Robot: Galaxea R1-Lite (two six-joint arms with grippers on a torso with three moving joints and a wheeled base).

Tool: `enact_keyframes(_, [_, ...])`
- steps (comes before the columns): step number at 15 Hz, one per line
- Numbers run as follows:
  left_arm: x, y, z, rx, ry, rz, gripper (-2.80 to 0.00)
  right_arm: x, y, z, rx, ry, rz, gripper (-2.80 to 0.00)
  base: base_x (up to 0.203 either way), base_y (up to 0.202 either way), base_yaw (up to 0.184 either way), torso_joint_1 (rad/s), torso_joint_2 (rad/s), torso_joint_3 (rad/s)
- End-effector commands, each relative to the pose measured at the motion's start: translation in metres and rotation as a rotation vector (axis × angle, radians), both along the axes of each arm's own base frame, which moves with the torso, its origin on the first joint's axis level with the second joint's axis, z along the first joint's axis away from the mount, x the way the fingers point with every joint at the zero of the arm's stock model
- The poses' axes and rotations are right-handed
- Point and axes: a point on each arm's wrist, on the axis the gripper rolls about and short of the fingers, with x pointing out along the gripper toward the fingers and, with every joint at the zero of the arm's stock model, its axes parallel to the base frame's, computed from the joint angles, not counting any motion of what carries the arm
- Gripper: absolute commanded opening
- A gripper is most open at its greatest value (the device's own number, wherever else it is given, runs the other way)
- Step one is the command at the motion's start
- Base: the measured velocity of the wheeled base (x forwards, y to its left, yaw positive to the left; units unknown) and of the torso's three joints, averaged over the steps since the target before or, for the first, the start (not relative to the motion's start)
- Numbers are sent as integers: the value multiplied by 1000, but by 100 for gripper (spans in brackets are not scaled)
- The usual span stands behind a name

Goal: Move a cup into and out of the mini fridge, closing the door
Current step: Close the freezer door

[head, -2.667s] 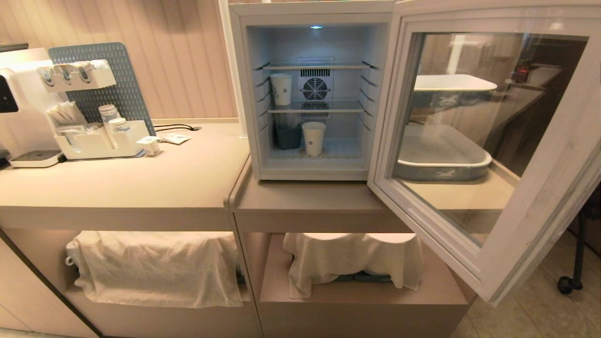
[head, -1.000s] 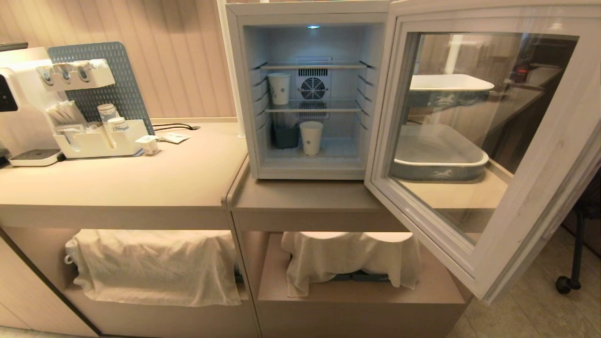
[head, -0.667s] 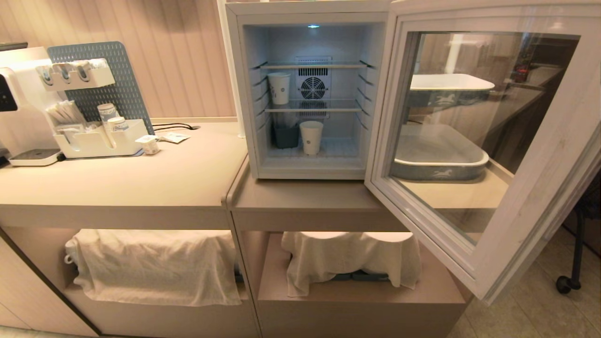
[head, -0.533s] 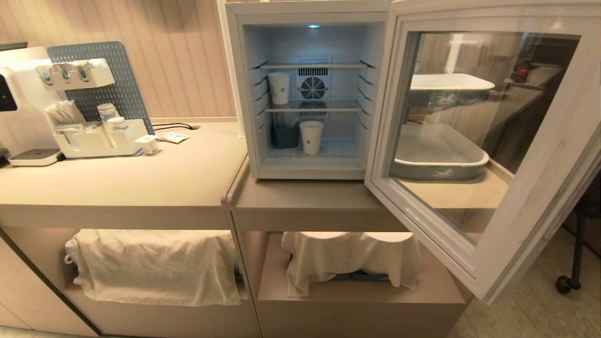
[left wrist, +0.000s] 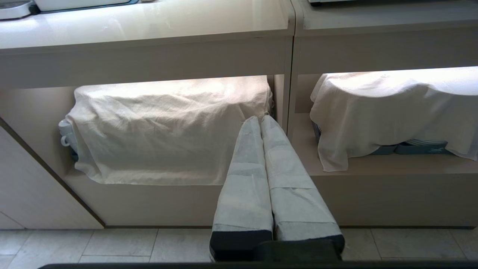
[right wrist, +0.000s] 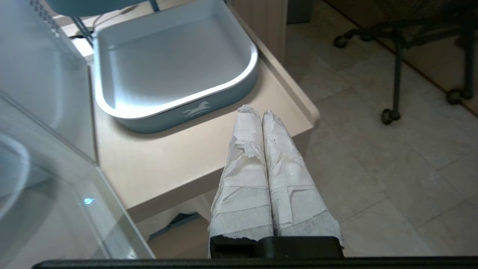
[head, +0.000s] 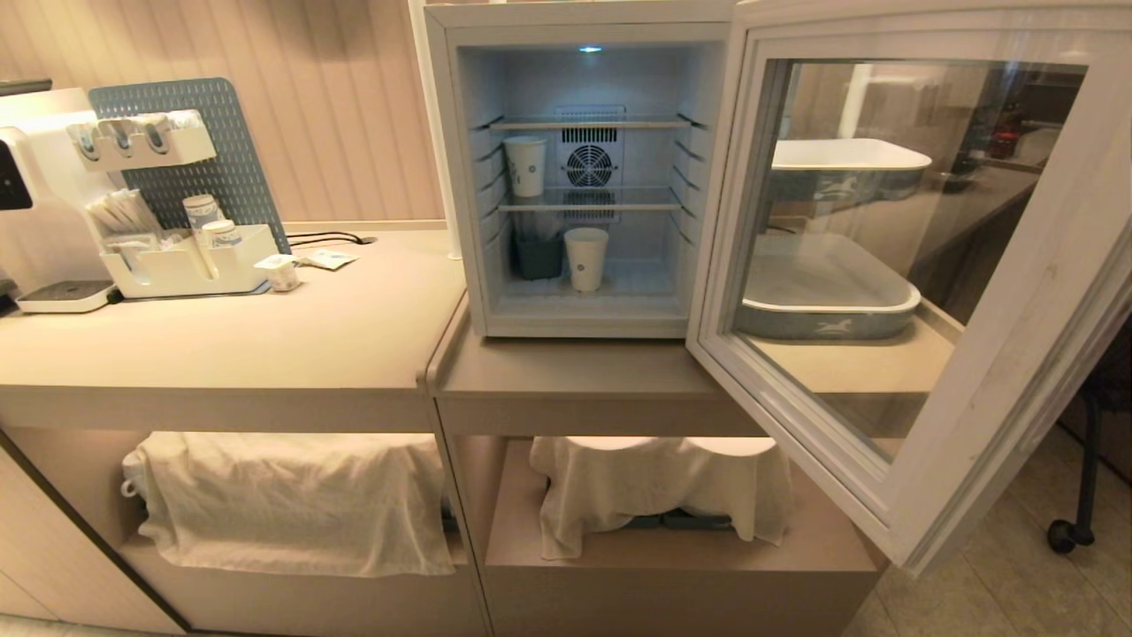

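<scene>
The door (head: pixel 893 292) stands open on the right, nearest the right gripper (right wrist: pixel 261 112), fingers closed and empty; left gripper (left wrist: pixel 260 118) likewise, low.

Legible text and signs: no words or numbers readable from any of my cameras.

No lettering shows on the mini fridge (head: pixel 584 177) or its open door (head: pixel 893 265). The cup (head: pixel 587 258) on the fridge floor and a second cup (head: pixel 526 165) on the shelf above each carry a small blue mark, possibly a logo, too small for me to read. The grey tray (right wrist: pixel 175 108) bears a white galloping-horse emblem (right wrist: pixel 196 109) on its side wall, without text.
</scene>
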Motion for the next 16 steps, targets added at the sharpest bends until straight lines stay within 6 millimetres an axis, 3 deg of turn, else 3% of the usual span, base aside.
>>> enact_keyframes(1, [0,0,0,0,0,0,-280,-1,6,2,15,-15,21,-280,0,0,0,0,0,0])
enact_keyframes(9, [0,0,0,0,0,0,-280,-17,50,20,152,-117,235,-280,0,0,0,0,0,0])
enact_keyframes(16, [0,0,0,0,0,0,-280,-45,99,35,289,-172,470,-280,0,0,0,0,0,0])
